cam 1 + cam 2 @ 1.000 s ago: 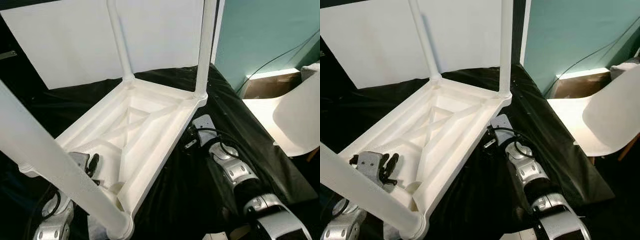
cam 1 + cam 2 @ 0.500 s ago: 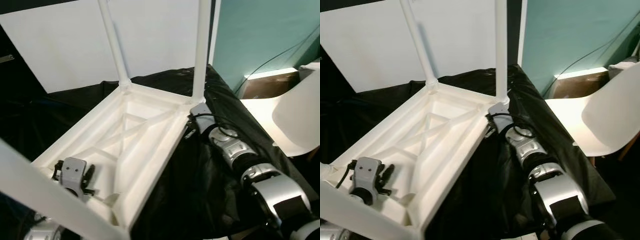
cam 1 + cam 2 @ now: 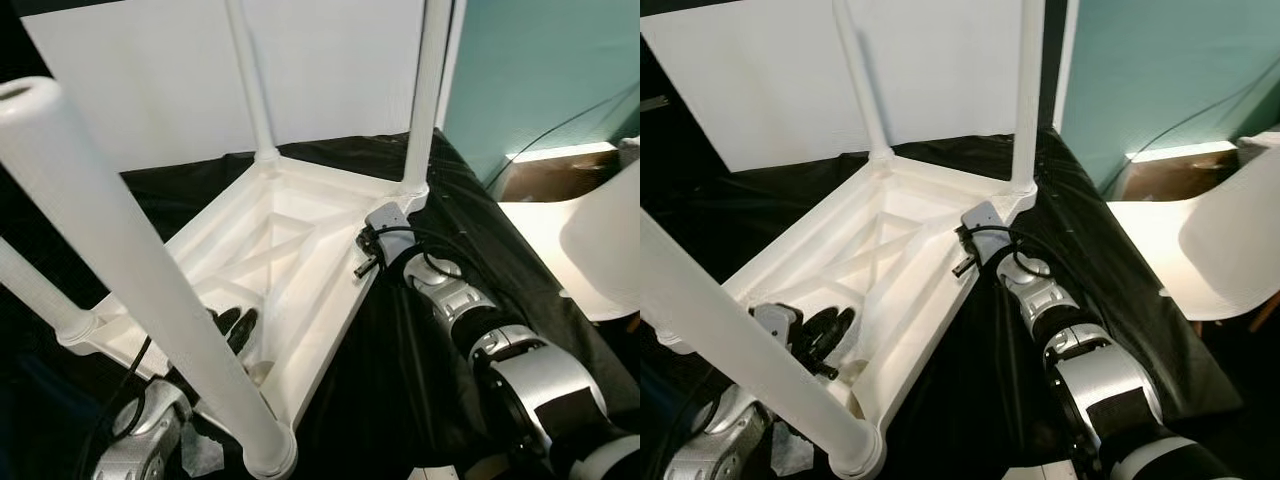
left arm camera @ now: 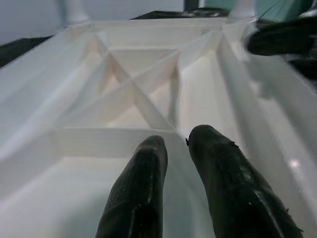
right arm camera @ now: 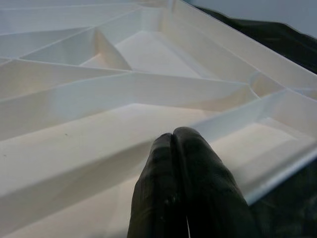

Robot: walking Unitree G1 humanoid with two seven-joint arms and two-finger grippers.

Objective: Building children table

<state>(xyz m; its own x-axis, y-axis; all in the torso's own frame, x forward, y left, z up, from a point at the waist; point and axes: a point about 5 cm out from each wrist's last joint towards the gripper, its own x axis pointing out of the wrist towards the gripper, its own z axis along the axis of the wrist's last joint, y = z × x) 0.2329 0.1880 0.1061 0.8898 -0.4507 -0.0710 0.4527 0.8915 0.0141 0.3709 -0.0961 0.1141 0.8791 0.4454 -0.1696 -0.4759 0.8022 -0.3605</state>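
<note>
Four legs point up: the white children's table (image 3: 290, 250) lies inverted on the black-draped surface (image 3: 420, 400), ribs exposed for assembly. Left claw (image 4: 176, 148) — slightly parted, empty — hovers inside; right claw (image 5: 173, 144), closed, empty, rests at the rim.

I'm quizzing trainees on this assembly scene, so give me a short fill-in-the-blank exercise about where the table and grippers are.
1. The white table lies upside down with its legs pointing ____.
2. The cloth under the table is ____ in colour.
3. The left gripper reaches into the table's ribbed ____.
4. The right gripper has its fingers ____.

Missing words: up; black; underside; shut
</note>
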